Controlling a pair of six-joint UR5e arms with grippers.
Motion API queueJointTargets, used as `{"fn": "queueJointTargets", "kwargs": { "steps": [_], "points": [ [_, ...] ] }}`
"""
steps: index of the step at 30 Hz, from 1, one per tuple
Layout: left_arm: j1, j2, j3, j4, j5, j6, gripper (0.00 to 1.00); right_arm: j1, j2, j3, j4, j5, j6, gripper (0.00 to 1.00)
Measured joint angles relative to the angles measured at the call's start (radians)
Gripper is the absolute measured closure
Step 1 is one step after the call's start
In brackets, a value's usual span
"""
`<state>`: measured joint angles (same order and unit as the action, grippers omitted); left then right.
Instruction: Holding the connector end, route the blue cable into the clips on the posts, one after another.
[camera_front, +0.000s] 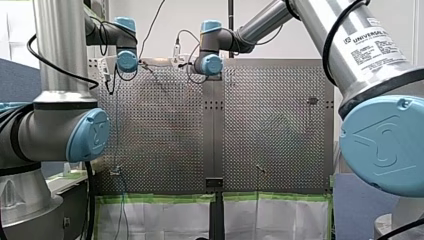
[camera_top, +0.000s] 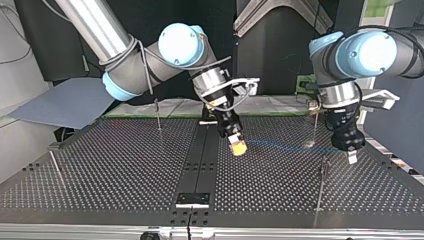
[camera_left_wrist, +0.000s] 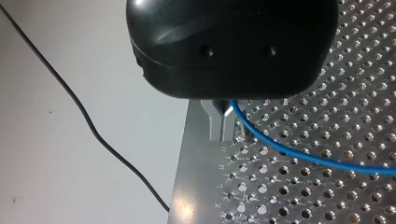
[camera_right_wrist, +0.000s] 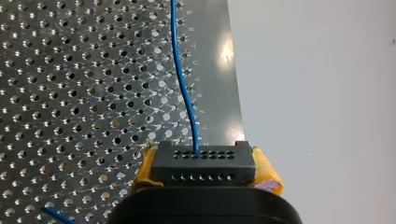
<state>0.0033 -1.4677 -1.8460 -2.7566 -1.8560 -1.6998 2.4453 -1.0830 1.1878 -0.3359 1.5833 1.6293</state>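
In the right wrist view my right gripper (camera_right_wrist: 205, 161) is shut on the black connector (camera_right_wrist: 204, 165), which sits between its yellow pads (camera_right_wrist: 267, 173). The blue cable (camera_right_wrist: 184, 88) leaves the connector and runs ahead over the perforated table. In the top view the cable (camera_top: 290, 146) stretches from my right gripper (camera_top: 238, 146) across to my left gripper (camera_top: 352, 154). In the left wrist view my left gripper (camera_left_wrist: 227, 122) has its metal fingers shut low over the plate, and the cable (camera_left_wrist: 289, 151) comes out from between them. A thin post (camera_top: 322, 182) stands just in front of my left gripper.
More thin posts stand on the table (camera_top: 125, 170): one at the top view's far left (camera_top: 55, 167), one at the back left (camera_top: 158, 115), one at the back right (camera_top: 316, 120). A black bracket (camera_top: 192, 199) sits at the near middle edge. A thin black wire (camera_left_wrist: 93, 133) lies beside the plate's edge.
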Motion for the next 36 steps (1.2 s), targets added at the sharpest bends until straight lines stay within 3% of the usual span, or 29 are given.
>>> {"fn": "queueJointTargets", "kwargs": {
  "steps": [10, 21, 28, 36],
  "points": [
    [0.018, -0.01, 0.006, 0.002, 0.008, -0.009, 1.0, -0.001, 0.003, -0.01, 0.0, -0.007, 0.002, 1.0],
    [0.03, -0.037, 0.031, 0.013, 0.063, -0.053, 1.0, 0.0, 0.006, -0.024, 0.001, -0.019, 0.002, 1.0],
    [0.036, -0.049, 0.048, 0.004, 0.072, -0.06, 1.0, 0.0, 0.009, -0.035, 0.002, -0.02, 0.002, 1.0],
    [0.05, -0.06, 0.05, 0.015, 0.09, -0.07, 1.0, -0.001, 0.036, -0.053, 0.003, -0.019, 0.005, 1.0]
  ]
}}
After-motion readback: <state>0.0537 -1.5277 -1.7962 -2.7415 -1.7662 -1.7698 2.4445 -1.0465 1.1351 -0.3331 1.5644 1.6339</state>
